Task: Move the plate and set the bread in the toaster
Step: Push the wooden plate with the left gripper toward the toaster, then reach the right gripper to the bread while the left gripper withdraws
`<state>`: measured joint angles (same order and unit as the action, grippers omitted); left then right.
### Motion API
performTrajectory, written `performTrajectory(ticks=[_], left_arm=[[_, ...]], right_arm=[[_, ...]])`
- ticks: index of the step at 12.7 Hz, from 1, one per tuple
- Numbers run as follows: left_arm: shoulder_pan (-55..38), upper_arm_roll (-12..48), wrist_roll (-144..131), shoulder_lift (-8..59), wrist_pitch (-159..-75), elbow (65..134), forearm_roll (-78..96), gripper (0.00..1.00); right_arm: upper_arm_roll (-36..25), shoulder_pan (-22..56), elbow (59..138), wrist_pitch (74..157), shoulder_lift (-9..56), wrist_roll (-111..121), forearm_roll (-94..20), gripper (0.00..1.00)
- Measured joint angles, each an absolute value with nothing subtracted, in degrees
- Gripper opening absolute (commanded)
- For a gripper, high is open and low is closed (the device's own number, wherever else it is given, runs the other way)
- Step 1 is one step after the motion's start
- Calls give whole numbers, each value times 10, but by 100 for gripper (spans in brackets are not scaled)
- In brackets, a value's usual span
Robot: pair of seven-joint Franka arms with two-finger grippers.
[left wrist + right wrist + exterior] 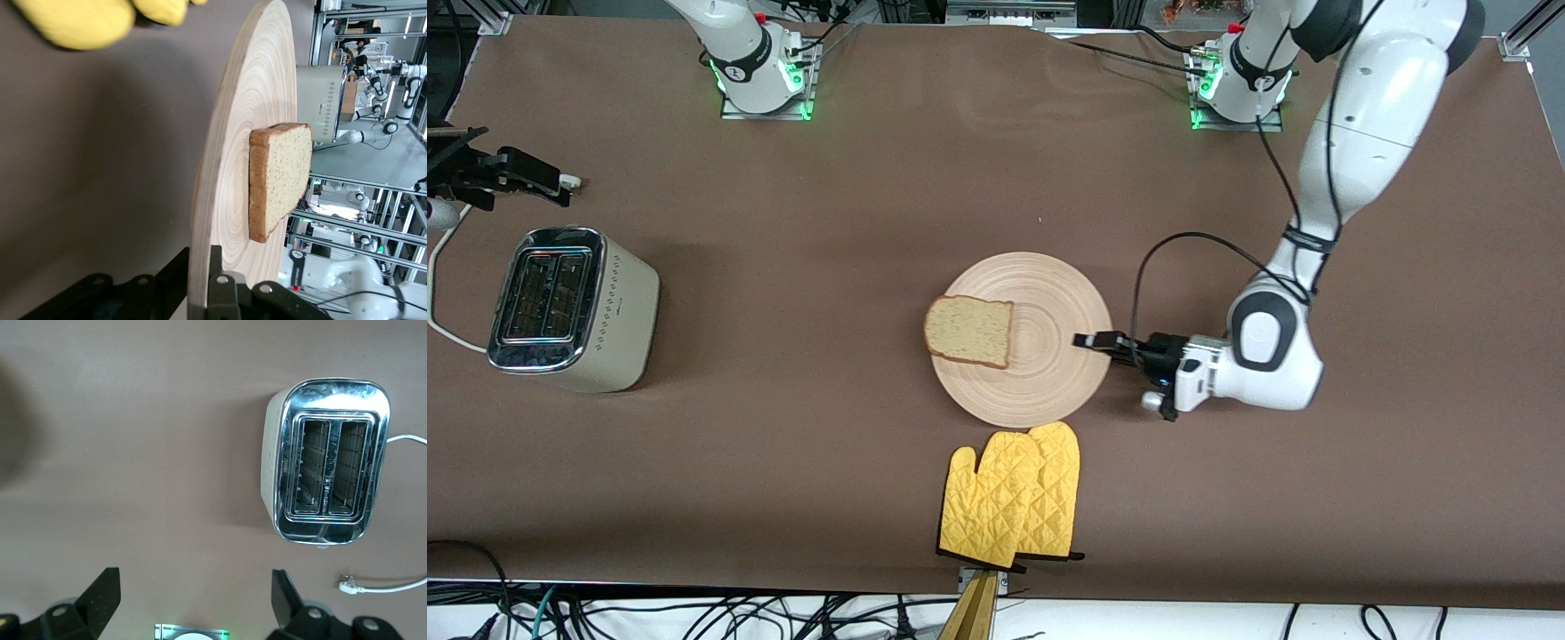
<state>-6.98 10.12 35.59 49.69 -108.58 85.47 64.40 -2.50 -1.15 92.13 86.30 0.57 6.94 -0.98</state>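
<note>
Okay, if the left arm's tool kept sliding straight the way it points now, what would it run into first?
The left tool already straddles the rim of the round pale wooden plate. Going straight on across the plate, it would probably meet the square speckled tan bread slice first.

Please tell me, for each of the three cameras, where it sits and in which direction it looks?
Front view: high across the table, facing both bases; shows the left gripper gripping the plate rim.
Left wrist view: low along the plate, toward the bread and toaster; its own fingers show.
Right wrist view: straight down on the toaster; the right gripper is open.
Shared: all three views show the toaster.
</note>
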Motion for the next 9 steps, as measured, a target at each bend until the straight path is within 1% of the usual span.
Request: performTrajectory(ticks=[3,7,8,9], left_arm=[[-122,77,391,514,-1110,857,688,0],[-127,72,398,533,-1119,857,688,0],[-127,72,399,537,-1119,857,688,9],[-128,72,399,541,-1119,857,688,33]], right_arm=[[-6,-10,921,862,6,69,-10,100],[-3,-8,922,862,26,70,-10,100],[-3,-8,921,863,30,70,-10,100],[-3,-7,922,862,36,70,-10,100]])
